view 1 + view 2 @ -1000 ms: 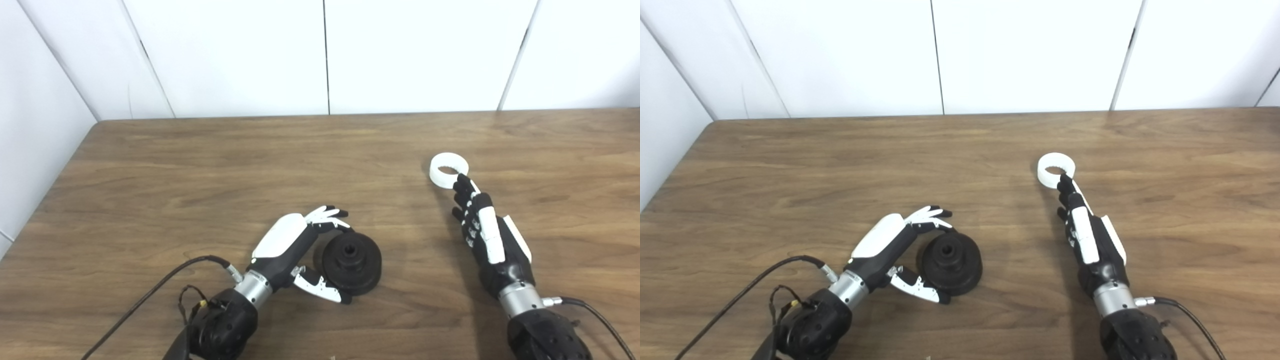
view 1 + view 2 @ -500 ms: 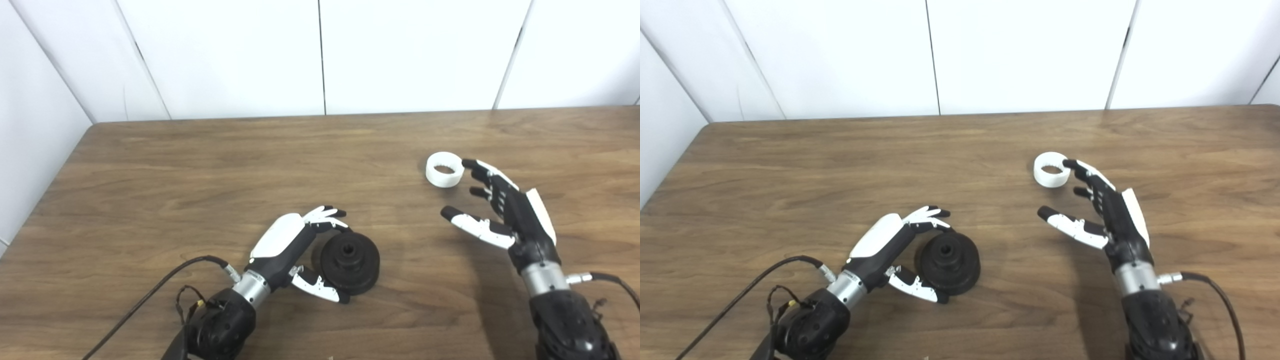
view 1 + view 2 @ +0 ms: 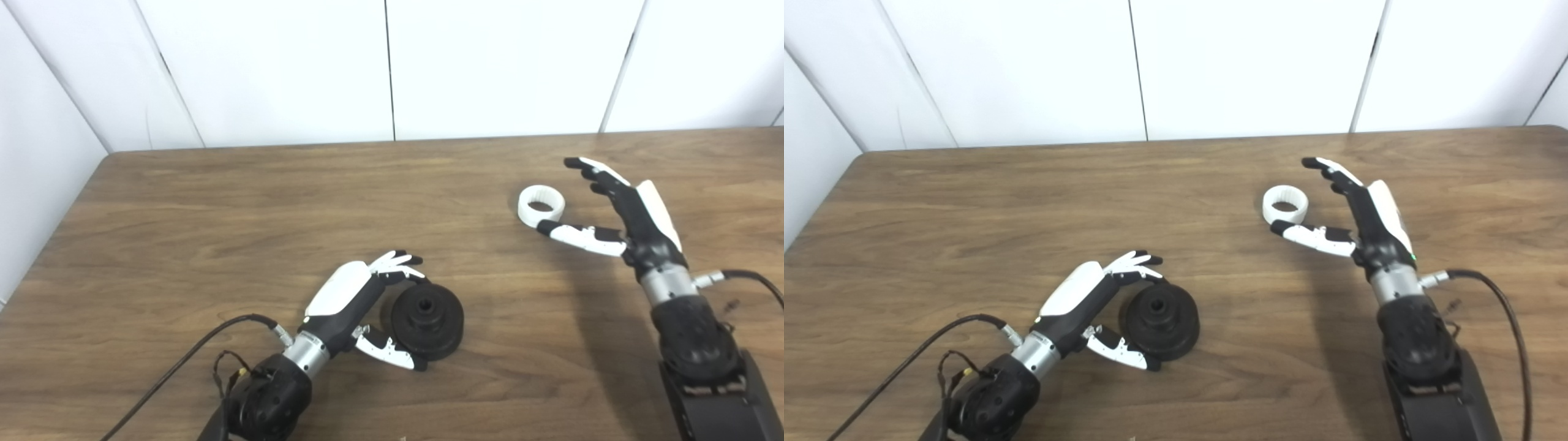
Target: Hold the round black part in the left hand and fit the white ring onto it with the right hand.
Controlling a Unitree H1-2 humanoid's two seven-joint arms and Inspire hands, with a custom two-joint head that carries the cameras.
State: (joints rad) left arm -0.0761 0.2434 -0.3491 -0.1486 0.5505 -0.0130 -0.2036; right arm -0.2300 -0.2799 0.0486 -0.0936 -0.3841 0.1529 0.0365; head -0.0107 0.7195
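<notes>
Left hand [image 3: 352,306] cupped around black part [image 3: 427,317] near desk's [image 3: 184,233] front edge; right hand [image 3: 618,214] spread open beside ring [image 3: 541,205].

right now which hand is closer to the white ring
Right. The right hand is open beside the white ring; the left hand is far off at the round black part.

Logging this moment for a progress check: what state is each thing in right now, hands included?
round black part: flat on the table, hub up, no ring on it.
white ring: lying flat, not gripped.
left hand: cupped around the black part, not lifted.
right hand: open, fingers and thumb spread either side of the ring.
</notes>
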